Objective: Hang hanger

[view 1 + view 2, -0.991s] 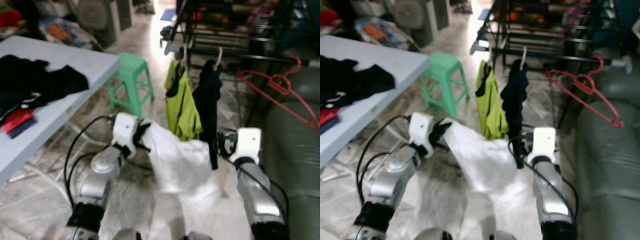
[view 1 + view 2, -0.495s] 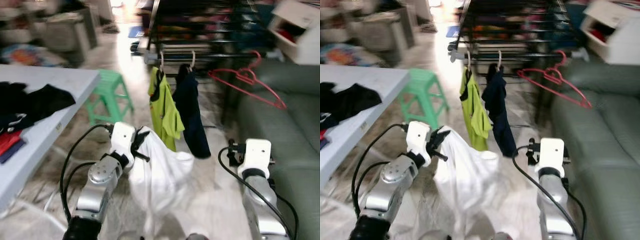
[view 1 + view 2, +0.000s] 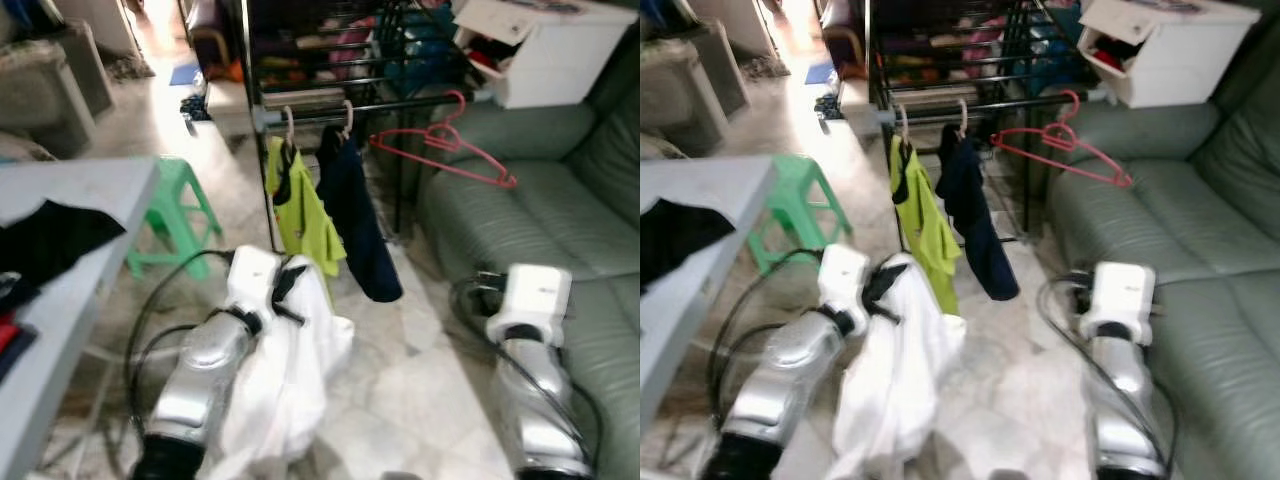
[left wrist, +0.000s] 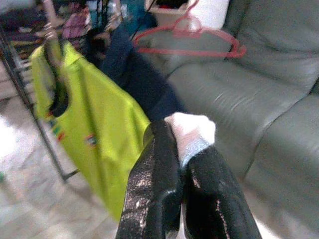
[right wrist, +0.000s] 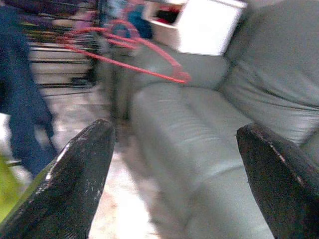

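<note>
Camera swung right; left hand (image 4: 182, 174) pinches white garment (image 3: 285, 380), right hand (image 5: 174, 164) spread (wrist view).

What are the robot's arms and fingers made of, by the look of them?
Both arms are shiny silver tubes, each ending in a white boxy wrist block with looping black cables. The left gripper and right gripper each have two long black fingers, scuffed and rounded.
</note>
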Available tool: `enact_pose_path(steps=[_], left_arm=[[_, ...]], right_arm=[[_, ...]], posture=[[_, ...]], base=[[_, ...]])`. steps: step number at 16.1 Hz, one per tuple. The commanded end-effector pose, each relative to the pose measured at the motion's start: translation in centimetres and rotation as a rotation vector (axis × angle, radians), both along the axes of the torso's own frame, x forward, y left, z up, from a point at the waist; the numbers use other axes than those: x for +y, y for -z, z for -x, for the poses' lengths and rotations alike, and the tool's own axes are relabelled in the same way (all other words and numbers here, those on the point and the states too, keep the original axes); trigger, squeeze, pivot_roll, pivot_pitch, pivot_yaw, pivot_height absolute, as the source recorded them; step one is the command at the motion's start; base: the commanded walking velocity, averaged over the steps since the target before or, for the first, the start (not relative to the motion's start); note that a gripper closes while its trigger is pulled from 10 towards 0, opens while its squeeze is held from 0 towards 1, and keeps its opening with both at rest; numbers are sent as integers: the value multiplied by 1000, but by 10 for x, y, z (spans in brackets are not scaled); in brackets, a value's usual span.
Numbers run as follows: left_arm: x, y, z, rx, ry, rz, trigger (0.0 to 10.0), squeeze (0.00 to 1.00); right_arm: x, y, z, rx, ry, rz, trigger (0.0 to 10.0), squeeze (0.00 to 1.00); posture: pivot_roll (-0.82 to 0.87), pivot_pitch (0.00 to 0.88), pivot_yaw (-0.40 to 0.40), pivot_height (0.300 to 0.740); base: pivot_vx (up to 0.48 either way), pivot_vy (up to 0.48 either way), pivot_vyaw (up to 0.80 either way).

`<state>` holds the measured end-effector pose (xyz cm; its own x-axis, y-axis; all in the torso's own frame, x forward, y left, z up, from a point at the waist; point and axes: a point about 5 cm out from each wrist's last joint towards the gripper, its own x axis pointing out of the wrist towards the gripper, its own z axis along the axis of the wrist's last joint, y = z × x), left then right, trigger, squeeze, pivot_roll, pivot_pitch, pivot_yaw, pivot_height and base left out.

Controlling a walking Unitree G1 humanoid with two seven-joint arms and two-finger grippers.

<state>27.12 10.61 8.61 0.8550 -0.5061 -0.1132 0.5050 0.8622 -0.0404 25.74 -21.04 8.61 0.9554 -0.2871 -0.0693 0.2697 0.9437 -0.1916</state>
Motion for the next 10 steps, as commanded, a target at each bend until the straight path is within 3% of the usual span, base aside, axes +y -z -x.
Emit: enact_pose_path(steps=[1, 7, 10], left_arm=[[-5, -14, -4, -66, 10, 32, 10000, 0], [-15, -15, -3, -74, 46, 40, 10000, 0], [-16, -16, -3, -78, 61, 39, 10000, 0]], right_arm=[[-4, -3, -3, -7, 12, 6, 10000, 0], [2, -3, -4, -19, 7, 25, 10000, 0], [-4, -9, -6, -41, 30, 69, 10000, 0]], posture=[[-72, 0, 30, 740], [-83, 0, 37, 740], [-84, 0, 39, 740]], base=[[461, 0, 0], [453, 0, 0], [460, 0, 0]])
